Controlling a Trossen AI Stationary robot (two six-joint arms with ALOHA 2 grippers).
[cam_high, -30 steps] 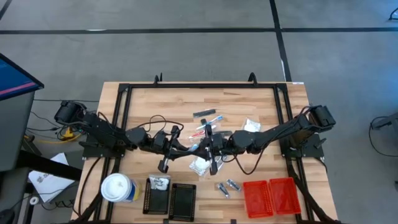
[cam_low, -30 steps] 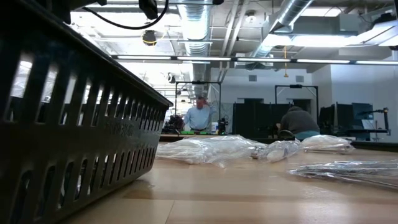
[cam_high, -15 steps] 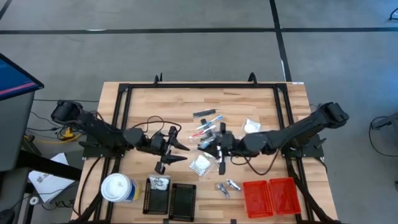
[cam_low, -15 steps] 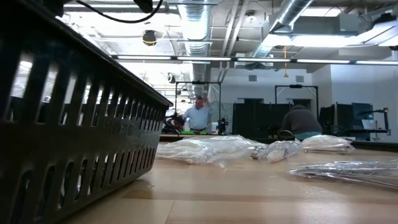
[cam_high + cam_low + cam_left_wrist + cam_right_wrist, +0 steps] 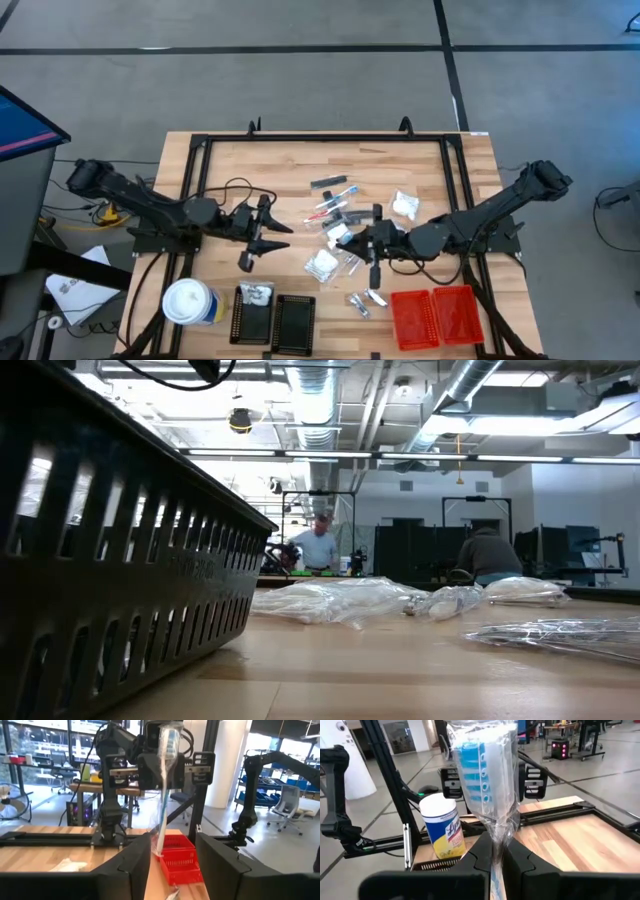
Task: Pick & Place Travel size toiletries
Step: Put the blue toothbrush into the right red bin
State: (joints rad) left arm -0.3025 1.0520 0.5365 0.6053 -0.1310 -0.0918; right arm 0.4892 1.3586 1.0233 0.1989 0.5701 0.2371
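Right gripper point(image 5: 497, 851) — pinching blue-stick packet point(image 5: 487, 780)

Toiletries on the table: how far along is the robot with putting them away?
Early on. One white packet lies in a black tray. The right gripper is shut on a clear-wrapped blue item; the left gripper is open and empty. Loose packets and sticks at mid-table are left.

Setting: robotics lab, open industrial hall.
Upper frame: exposed ducts point(image 5: 330, 400), strip lights.
Background centre: people point(image 5: 318, 547) at benches; more robot arms point(image 5: 260, 780), office chairs point(image 5: 286, 805).
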